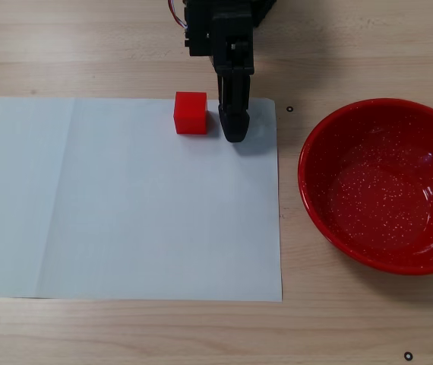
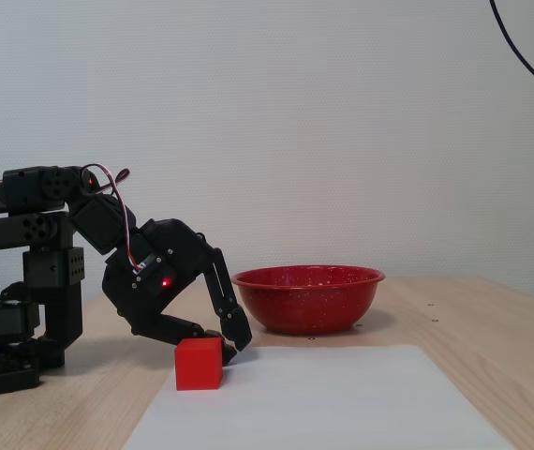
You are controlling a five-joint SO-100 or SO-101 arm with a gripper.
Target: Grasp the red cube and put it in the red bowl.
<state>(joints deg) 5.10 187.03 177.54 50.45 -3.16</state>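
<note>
Bowl bare inside, cube on paper

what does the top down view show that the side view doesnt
Only the top-down fixed view shows the speckled inside of the red bowl and the full white paper sheet, with the red cube just left of the end effector.

Only the side fixed view shows the arm's base and joints, the wall, and how low the fingers reach.

Both show cube, bowl, sheet and end effector beside the cube.
</note>
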